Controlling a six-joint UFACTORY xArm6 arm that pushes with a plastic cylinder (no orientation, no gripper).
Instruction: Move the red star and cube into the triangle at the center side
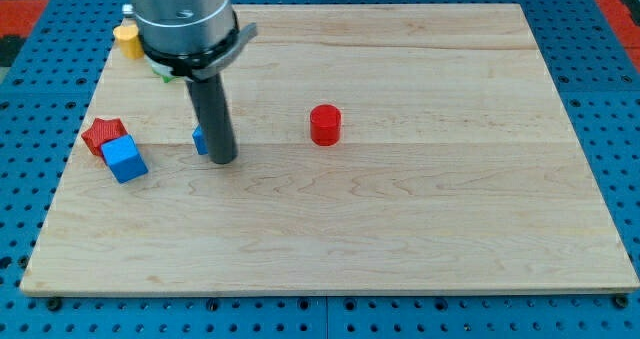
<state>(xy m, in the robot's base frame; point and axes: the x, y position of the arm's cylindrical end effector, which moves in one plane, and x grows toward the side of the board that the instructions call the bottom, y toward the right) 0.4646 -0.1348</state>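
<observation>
Red star [101, 133] and blue cube [124, 159] lie touching near the wooden board's [420, 229] left edge. My tip [222, 160] rests right of them, against a partly hidden blue block [200, 140]. No fingers exist; a red cylinder [325, 125] sits centrally.

My tip [223, 161] stands upright, low on the view's left.

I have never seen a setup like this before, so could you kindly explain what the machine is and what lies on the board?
One camera looks down at a slant on a wooden board. The grey machine part at the view's top is a robot arm ending in a dark rod; it holds nothing and only pushes. My tip touches the board right beside a small blue block, partly hidden behind the rod. To the view's left lie a red star and a blue cube, touching. A red cylinder stands nearer the middle. A yellow block and something green sit by the arm.
</observation>
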